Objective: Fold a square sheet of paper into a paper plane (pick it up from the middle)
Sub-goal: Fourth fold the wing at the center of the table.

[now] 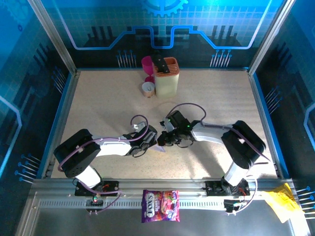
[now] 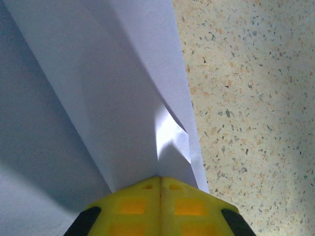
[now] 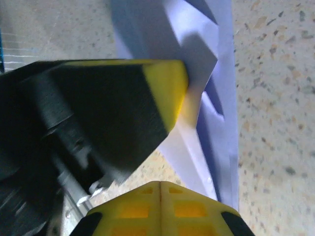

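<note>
The square sheet of paper (image 1: 160, 147) is pale lilac and folded into long layered flaps with creases; just a small corner of it peeks out between the two wrists at the table's centre. In the left wrist view the folded sheet of paper (image 2: 98, 98) runs down into the seam of my left gripper (image 2: 161, 178), whose yellow fingertips are shut on it. My left gripper (image 1: 153, 141) and right gripper (image 1: 165, 138) meet tip to tip. My right gripper (image 3: 161, 183) is shut, the sheet of paper (image 3: 197, 132) passing beside its right finger. A left finger (image 3: 165, 88) presses on the sheet.
At the back middle stand a beige holder (image 1: 166, 77), a pink cup (image 1: 147, 64) and a small cup (image 1: 148, 88). A purple sweets bag (image 1: 160, 205) lies on the front rail, and yellow crumpled paper (image 1: 280, 201) sits at the front right. Frame walls ring the speckled table (image 1: 108, 108).
</note>
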Available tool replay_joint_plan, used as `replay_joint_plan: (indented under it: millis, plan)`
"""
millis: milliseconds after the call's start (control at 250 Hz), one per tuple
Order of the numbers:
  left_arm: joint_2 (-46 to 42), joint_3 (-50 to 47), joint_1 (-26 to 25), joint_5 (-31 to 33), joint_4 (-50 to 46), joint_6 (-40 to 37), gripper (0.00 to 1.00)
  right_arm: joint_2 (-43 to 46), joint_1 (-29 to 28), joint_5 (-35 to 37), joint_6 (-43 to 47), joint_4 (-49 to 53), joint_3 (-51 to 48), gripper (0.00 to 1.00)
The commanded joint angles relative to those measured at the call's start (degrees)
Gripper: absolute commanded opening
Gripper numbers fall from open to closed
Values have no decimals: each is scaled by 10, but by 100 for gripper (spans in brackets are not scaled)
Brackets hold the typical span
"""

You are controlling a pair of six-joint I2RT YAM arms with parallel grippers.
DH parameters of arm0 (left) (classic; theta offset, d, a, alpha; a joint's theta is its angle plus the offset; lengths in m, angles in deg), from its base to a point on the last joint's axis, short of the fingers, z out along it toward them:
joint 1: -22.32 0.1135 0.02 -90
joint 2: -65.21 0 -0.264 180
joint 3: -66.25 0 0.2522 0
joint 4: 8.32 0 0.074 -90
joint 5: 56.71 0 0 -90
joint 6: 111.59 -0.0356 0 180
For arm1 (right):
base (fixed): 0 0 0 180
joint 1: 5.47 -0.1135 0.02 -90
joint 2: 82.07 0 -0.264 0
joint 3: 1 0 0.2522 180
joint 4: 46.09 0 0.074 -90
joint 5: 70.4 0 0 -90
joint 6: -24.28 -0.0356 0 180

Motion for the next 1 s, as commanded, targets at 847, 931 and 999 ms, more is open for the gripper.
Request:
replay_joint_plan:
  millis: [847, 931, 999]
  plan:
    - [6, 5, 85, -3, -57, -26, 0, -130, 2, 81, -3, 74, -14, 0]
    - [4, 6, 93, -2, -60, -28, 0, -131, 5, 82, -3, 72, -18, 0]
    - [1, 7, 102, 0, -63, -33, 0, -131, 6, 83, -1, 72, -22, 0]
